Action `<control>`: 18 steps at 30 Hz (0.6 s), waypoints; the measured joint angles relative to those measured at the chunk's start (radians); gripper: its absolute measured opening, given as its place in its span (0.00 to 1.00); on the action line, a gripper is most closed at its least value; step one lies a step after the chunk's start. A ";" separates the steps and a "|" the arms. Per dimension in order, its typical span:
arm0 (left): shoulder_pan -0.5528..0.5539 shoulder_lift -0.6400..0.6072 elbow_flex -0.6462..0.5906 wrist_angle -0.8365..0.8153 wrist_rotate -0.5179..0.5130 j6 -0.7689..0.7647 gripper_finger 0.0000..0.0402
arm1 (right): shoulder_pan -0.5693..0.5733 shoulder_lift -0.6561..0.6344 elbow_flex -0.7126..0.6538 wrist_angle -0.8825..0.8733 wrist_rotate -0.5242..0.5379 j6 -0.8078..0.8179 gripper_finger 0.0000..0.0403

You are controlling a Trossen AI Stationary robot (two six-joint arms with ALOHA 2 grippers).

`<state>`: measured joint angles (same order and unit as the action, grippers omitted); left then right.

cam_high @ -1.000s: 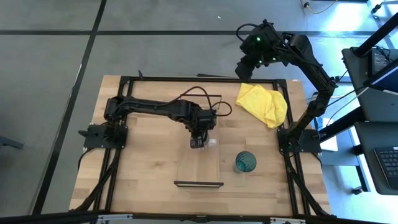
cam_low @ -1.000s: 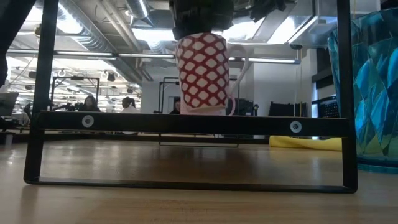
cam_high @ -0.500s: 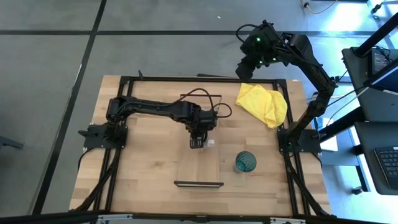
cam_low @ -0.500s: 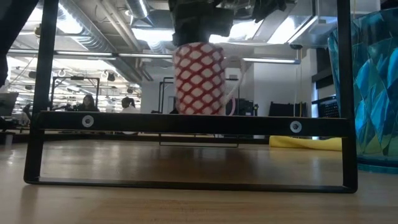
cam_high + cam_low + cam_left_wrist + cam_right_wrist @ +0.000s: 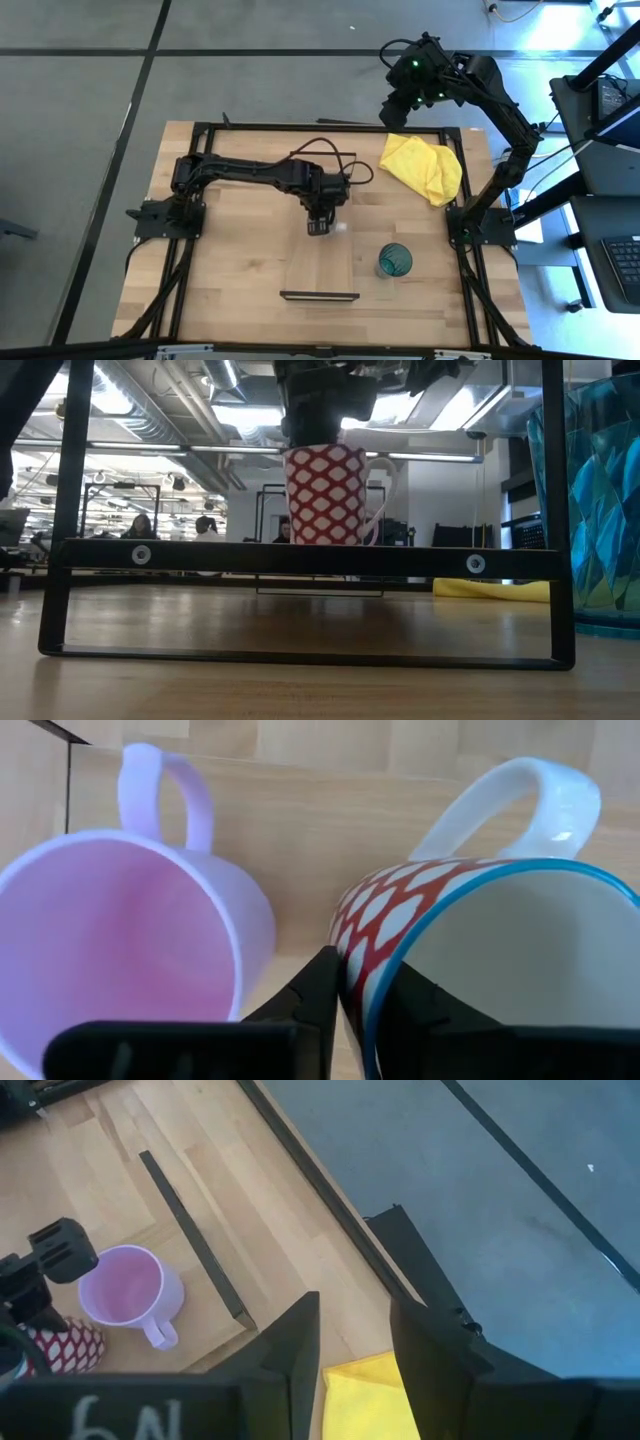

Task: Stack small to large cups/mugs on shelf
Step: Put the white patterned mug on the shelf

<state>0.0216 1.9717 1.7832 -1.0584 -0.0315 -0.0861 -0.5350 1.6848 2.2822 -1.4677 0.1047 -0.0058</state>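
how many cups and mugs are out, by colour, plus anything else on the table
Pink handled mug: 1
Red-and-white patterned mug with white handle: 1
Teal translucent handleless cup: 1
Yellow cloth: 1
Light-wood shelf with dark end frames: 1
Total: 5

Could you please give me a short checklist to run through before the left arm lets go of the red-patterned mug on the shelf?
1. Grip: left gripper pinches the rim of the red-patterned mug, one finger inside, one outside: ok.
2. Mug upright: in the low view it hangs straight, handle to the side: ok.
3. Mug base resting on the shelf: the front rail hides the base: cannot tell.
4. Clearance to the pink mug: the two stand side by side with a narrow gap, not touching: ok.
5. Right gripper out of the way: raised beyond the table's far edge, above the yellow cloth: ok.
6. Teal cup on the tabletop beside the shelf, not yet placed: not ok.
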 joint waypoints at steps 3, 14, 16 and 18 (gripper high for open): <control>0.000 0.000 0.000 -0.003 0.022 0.002 0.12 | 0.000 0.000 0.000 0.000 0.000 -0.002 0.31; 0.001 0.005 0.000 -0.001 0.019 0.036 0.12 | 0.000 0.000 0.000 0.001 0.000 -0.002 0.31; 0.001 0.015 0.001 -0.003 0.029 0.036 0.12 | 0.000 0.000 0.000 0.001 0.000 -0.002 0.31; 0.001 0.024 0.000 -0.001 0.056 0.036 0.12 | 0.000 0.000 0.000 0.001 0.000 -0.002 0.31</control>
<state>0.0227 1.9957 1.7828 -1.0596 0.0245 -0.0501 -0.5350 1.6848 2.2822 -1.4670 0.1049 -0.0074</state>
